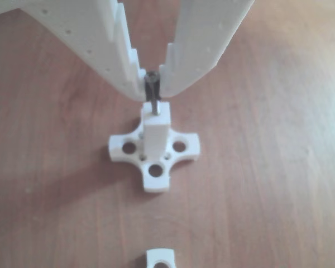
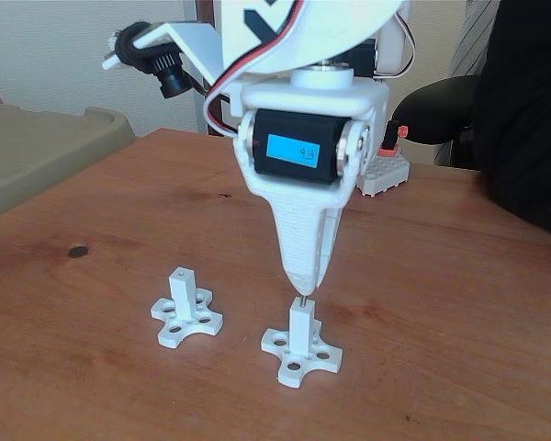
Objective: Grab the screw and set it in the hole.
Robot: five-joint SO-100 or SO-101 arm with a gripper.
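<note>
My white gripper (image 1: 152, 85) is shut on the screw (image 1: 153, 96), a thin dark-grey one held upright by its head between the fingertips. Its lower tip enters the hole (image 1: 155, 116) in the top face of the white post (image 1: 156, 137) with a cross-shaped base. In the fixed view the gripper (image 2: 303, 280) points straight down over the same post (image 2: 300, 333), with just a short length of screw (image 2: 302, 296) showing between the fingertips and the post top.
A second white post on a cross base (image 2: 185, 308) stands left of the first in the fixed view. A small white part (image 1: 160, 258) lies at the near edge of the other view. Grey blocks (image 2: 383, 175) sit at the back of the wooden table (image 2: 459, 303).
</note>
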